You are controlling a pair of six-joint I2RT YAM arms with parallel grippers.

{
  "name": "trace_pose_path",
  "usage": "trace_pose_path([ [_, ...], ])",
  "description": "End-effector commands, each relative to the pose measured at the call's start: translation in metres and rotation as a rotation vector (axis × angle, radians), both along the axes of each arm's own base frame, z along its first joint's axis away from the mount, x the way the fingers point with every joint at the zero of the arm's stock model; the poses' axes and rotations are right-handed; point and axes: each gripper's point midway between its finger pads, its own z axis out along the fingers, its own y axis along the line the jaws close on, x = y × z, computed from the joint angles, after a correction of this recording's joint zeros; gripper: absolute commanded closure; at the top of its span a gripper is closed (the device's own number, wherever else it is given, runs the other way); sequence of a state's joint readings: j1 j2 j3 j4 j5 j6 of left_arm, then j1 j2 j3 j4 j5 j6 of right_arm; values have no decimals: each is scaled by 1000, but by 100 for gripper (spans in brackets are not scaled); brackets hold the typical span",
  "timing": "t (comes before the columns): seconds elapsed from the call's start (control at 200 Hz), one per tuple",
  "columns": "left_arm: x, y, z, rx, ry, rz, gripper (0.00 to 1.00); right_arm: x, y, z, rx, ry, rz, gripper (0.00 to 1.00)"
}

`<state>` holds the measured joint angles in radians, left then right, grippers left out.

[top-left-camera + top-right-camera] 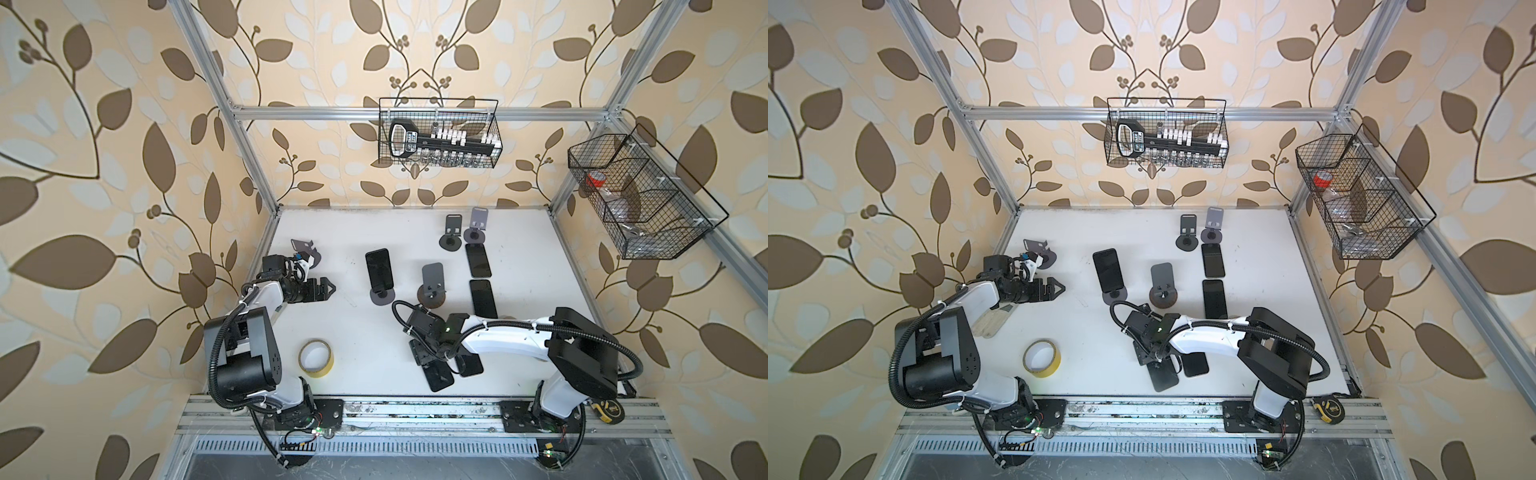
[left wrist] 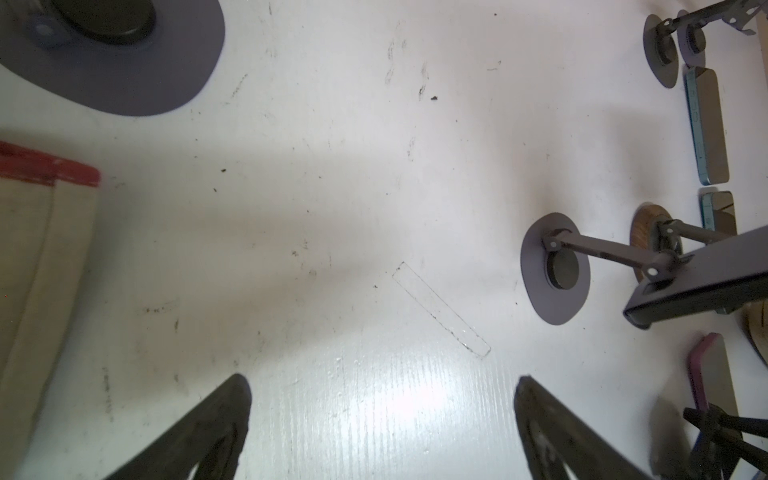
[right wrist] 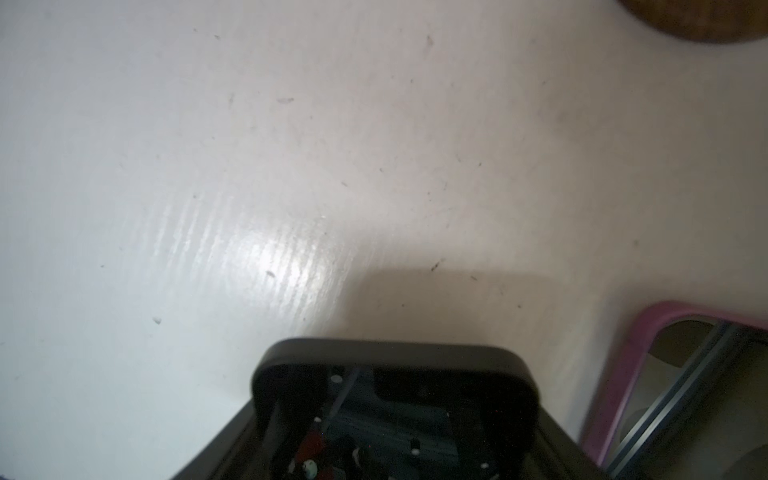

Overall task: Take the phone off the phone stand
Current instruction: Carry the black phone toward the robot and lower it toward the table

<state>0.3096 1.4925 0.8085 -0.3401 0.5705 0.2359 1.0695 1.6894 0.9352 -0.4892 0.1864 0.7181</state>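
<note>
Right gripper (image 1: 430, 363) is sitting low over the front of the white table (image 1: 345, 332). I'm reading its jaws as partway closed across the width of a black phone (image 3: 395, 361) lying flat or nearly flat there, just beside a pink-cased phone (image 3: 636, 357). Finger contact is showing only as dark edges in the right wrist view, so I'm calling that grip a judgement. Left gripper (image 1: 328, 287) is hovering over bare table on the left side, jaws spread fully, holding nothing. Near mid-table a grey stand (image 1: 382, 296) is carrying a standing phone (image 1: 379, 269), screen up and leaning back. That phone is lying straight ahead of the left gripper, near, with nothing between them. Its long axis is running front-to-back, crosswise to the way the gripper is pointing. I'm judging the left arm as nearer and free, so the coming grab is looking like its job. The wrist is probably needing lining up so the jaws span the phone's narrow width.
</note>
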Motion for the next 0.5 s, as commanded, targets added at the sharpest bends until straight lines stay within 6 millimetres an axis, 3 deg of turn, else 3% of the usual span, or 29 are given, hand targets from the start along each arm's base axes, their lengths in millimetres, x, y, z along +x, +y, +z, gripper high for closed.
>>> trace_pose_path([
  [0.0,5,1,13,-6,-41,-16,1,0,-7,-12,-35,-11,-19,28],
  [0.235,5,1,11,-13,-32,-15,1,-1,-7,-19,-47,6,-12,27],
  [0.495,6,1,11,-12,-31,-13,1,0,-3,-14,-36,5,1,25],
])
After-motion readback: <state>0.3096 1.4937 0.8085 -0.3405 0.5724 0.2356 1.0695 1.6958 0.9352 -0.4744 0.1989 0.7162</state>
